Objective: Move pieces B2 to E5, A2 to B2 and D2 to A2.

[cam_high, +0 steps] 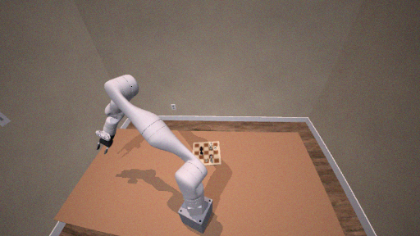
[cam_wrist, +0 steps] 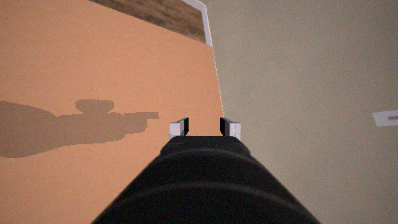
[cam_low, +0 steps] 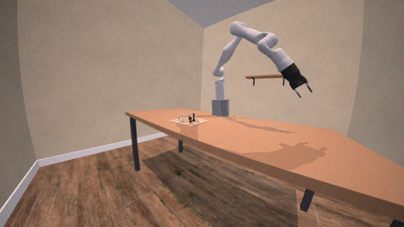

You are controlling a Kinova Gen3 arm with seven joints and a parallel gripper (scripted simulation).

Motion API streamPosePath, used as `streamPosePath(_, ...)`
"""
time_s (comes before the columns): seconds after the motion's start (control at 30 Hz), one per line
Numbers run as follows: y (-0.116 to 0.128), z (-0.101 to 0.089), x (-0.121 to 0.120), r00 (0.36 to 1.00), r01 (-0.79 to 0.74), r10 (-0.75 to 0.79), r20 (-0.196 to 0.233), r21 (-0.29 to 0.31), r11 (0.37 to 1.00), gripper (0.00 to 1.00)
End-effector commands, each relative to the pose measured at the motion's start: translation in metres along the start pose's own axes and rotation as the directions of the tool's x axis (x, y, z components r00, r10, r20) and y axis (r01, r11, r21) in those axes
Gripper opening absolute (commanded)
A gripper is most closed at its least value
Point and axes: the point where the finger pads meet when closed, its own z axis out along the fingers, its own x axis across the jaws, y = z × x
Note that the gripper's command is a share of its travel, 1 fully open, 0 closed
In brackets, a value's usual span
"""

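A small chessboard lies on the orange table, with a few black and white pieces on it; it also shows in the exterior view. The pieces are too small to tell apart or place by square. My gripper is open and empty, high in the air over the table's far left edge, far from the board. It shows in the exterior view well above the table. In the wrist view the two fingertips stand apart with nothing between them, over the table edge.
The arm's grey base stands at the table's near edge. A wooden wall shelf hangs behind the arm. Wood floor and white skirting surround the table.
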Motion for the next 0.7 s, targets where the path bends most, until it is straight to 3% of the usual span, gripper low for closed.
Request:
streamPosePath(0.0,0.001,-0.004,0.003,1.0,0.0,0.0,-0.007,-0.002,1.0,1.0)
streamPosePath(0.07,0.001,-0.004,0.003,1.0,0.0,0.0,-0.007,-0.002,1.0,1.0)
streamPosePath(0.1,0.018,-0.021,-0.009,1.0,0.023,-0.023,0.011,-0.015,1.0,1.0)
streamPosePath(0.33,0.018,-0.021,-0.009,1.0,0.023,-0.023,0.011,-0.015,1.0,1.0)
streamPosePath(0.37,0.035,-0.038,-0.023,0.998,0.047,-0.046,0.031,-0.027,0.999,1.0)
streamPosePath(0.63,0.035,-0.038,-0.023,0.998,0.047,-0.046,0.031,-0.027,0.999,1.0)
streamPosePath(0.67,0.051,-0.056,-0.038,0.996,0.07,-0.067,0.052,-0.039,0.997,1.0)
